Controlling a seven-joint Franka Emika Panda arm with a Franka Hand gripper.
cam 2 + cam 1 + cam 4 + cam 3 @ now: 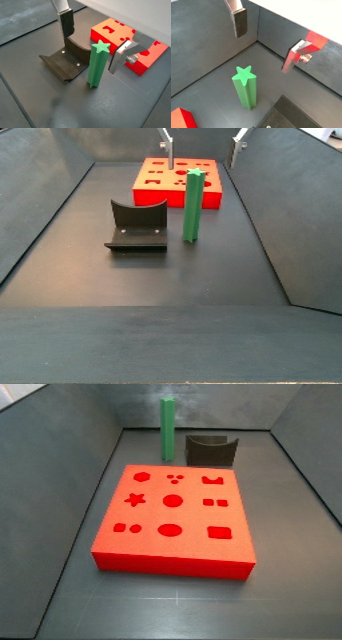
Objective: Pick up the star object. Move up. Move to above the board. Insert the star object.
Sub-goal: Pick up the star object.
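Observation:
The star object, a tall green peg point(95, 67), stands upright on the dark floor beside the fixture point(67, 62) and near the red board point(110, 35). It also shows in both side views point(168, 429) point(194, 203) and in a wrist view point(244, 87). My gripper point(90, 54) is open and empty, high above the peg, with the fingers point(65, 22) well apart on either side of it. In a side view the gripper point(203, 142) sits at the top edge, over the board's point(154, 196) far end.
The dark grey U-shaped fixture point(136, 228) stands right beside the peg, at the board's point(174, 554) short end. Grey walls point(80, 464) enclose the floor on all sides.

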